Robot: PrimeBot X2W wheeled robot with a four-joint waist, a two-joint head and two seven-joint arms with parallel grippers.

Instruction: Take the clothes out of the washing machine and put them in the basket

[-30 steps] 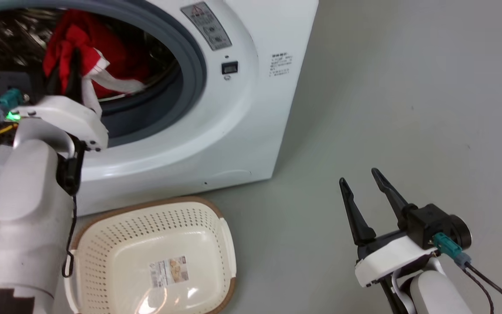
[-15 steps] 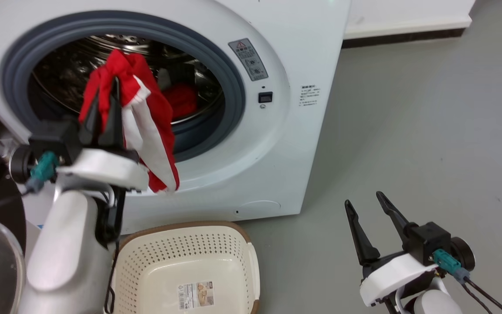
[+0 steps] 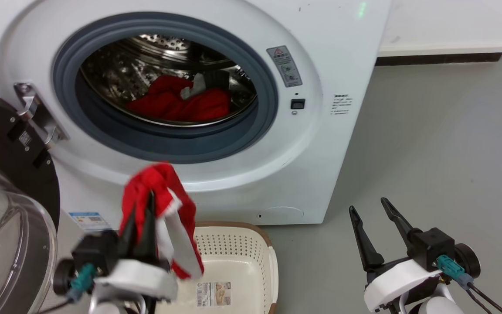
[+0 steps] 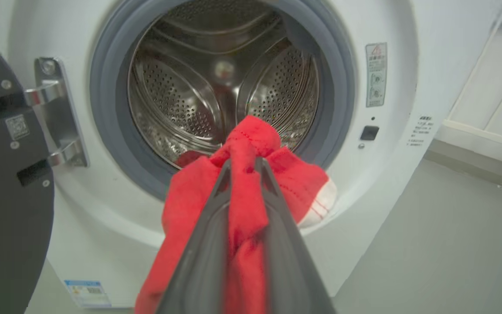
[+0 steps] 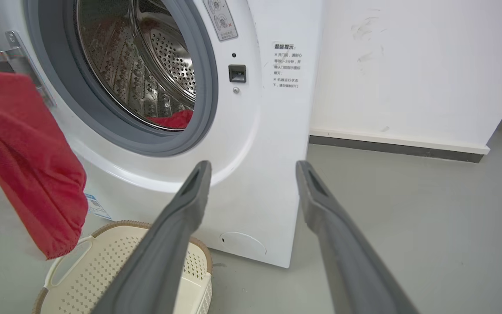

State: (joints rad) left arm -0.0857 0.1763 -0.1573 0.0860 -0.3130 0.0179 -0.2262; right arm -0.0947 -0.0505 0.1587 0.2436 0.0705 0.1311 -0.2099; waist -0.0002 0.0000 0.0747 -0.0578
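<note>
Red clothes point(image 3: 166, 187) hang pinched between the shut fingers of the left end effector point(image 3: 142, 204), outside the washer point(image 3: 320, 144), low by the left end of the basket point(image 3: 238, 244) on the floor point(image 3: 429, 152). More red fabric point(image 3: 181, 104) lies in the drum point(image 3: 155, 56). The right end effector point(image 3: 368, 205) is spread wide, empty.

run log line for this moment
left gripper: shut on bright red fabric garment, outside drum, by cream perforated plastic basket | right gripper: open | white washing machine: door open, more red fabric inside
</note>
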